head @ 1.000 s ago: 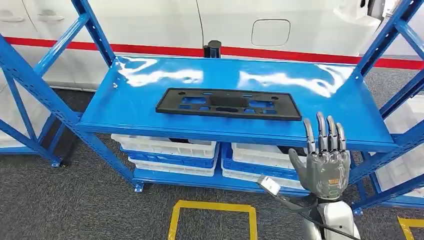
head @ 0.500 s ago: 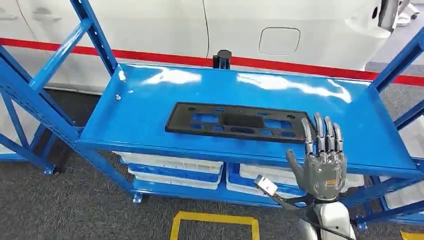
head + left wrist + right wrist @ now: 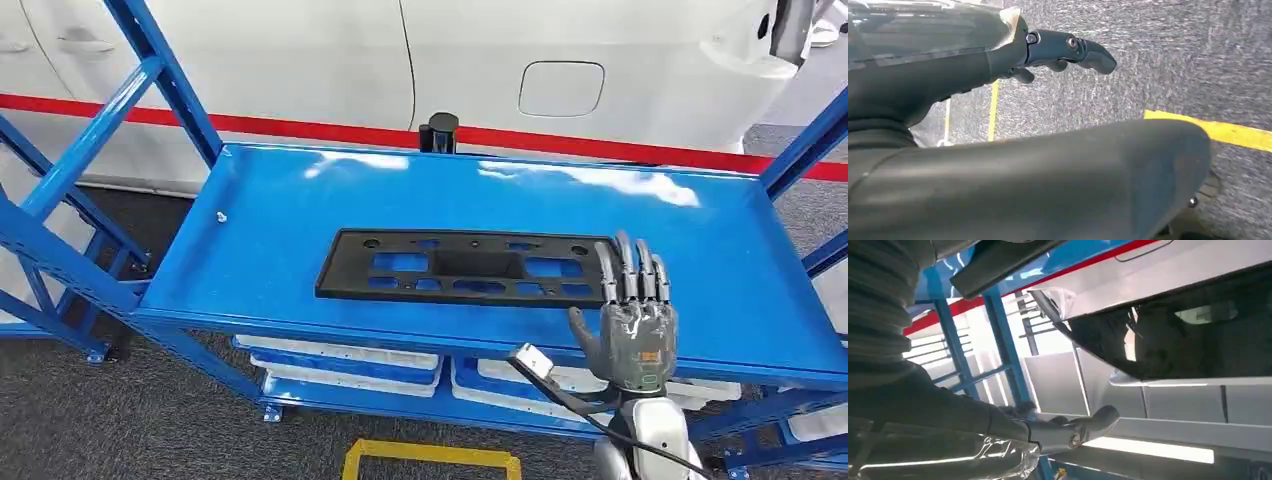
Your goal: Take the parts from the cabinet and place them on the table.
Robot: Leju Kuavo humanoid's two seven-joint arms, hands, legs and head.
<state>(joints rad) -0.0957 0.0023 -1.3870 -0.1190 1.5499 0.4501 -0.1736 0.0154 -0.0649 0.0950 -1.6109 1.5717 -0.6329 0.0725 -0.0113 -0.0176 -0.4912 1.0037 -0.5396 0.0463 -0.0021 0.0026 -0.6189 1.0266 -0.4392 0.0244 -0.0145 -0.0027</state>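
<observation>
A flat black plastic part [image 3: 460,268] with several cut-outs lies lengthwise on the blue top shelf [image 3: 270,200] of the cabinet, toward its front edge. My right hand [image 3: 632,320] is raised in front of the shelf with its fingers straight and slightly apart, holding nothing. Its fingertips overlap the right end of the part in the head view; whether they touch it I cannot tell. The right wrist view has the same hand [image 3: 1068,432] empty, against a white car body. My left hand [image 3: 1058,50] hangs over grey carpet, a finger stretched out and nothing in it.
White bins [image 3: 340,360] sit on the lower blue shelves. Slanted blue uprights [image 3: 160,80] frame the cabinet at both sides. A white car [image 3: 560,60] stands behind it, beyond a red barrier belt, with a black post [image 3: 438,132] at the shelf's back edge. Yellow tape [image 3: 430,460] marks the floor.
The whole view has shifted and the shelf looks nearer, so the camera moved. My right hand is still at the right end of the black part.
</observation>
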